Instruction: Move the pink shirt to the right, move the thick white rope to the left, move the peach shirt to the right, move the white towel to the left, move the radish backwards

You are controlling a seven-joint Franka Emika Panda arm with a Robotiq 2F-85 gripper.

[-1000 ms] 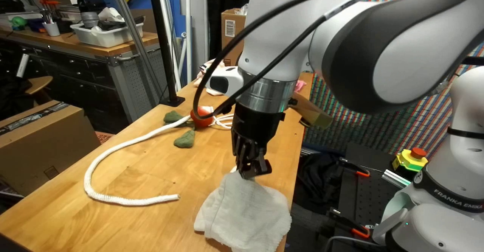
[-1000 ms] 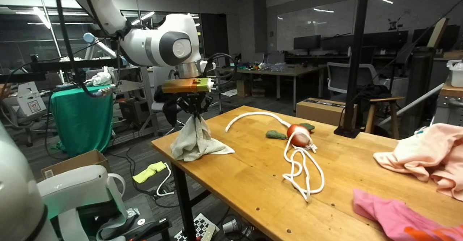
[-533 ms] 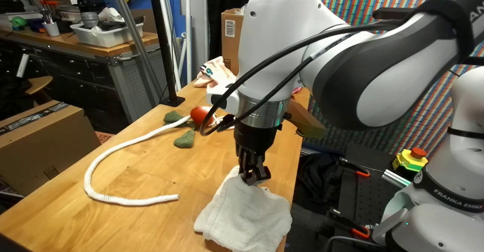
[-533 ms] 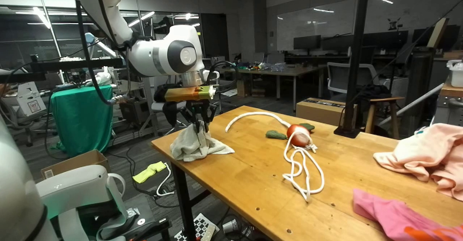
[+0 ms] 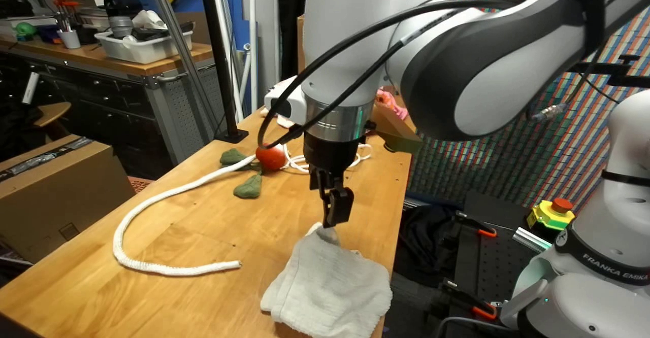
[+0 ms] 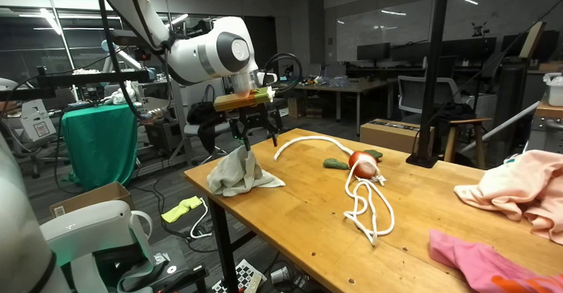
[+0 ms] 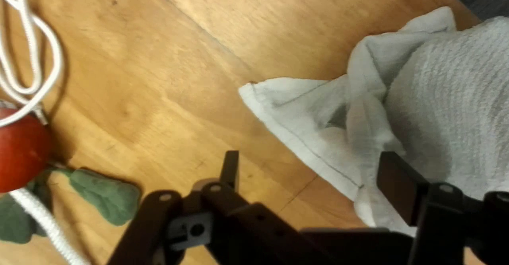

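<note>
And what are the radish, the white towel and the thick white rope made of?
Radish: maybe plastic or satiny cloth; it looks smooth, with a soft shine.
White towel: matte, probably cotton cloth, with ribs and folds.
Thick white rope: matte cord, likely braided, from its bumpy surface.

The hand (image 5: 334,216) hangs above the white towel (image 5: 332,290).

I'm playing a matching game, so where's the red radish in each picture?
In an exterior view: radish, just left of the middle.
In an exterior view: radish, right of the middle.
Wrist view: radish, cut off by the left edge.
Landmark in all three: the white towel.
</note>
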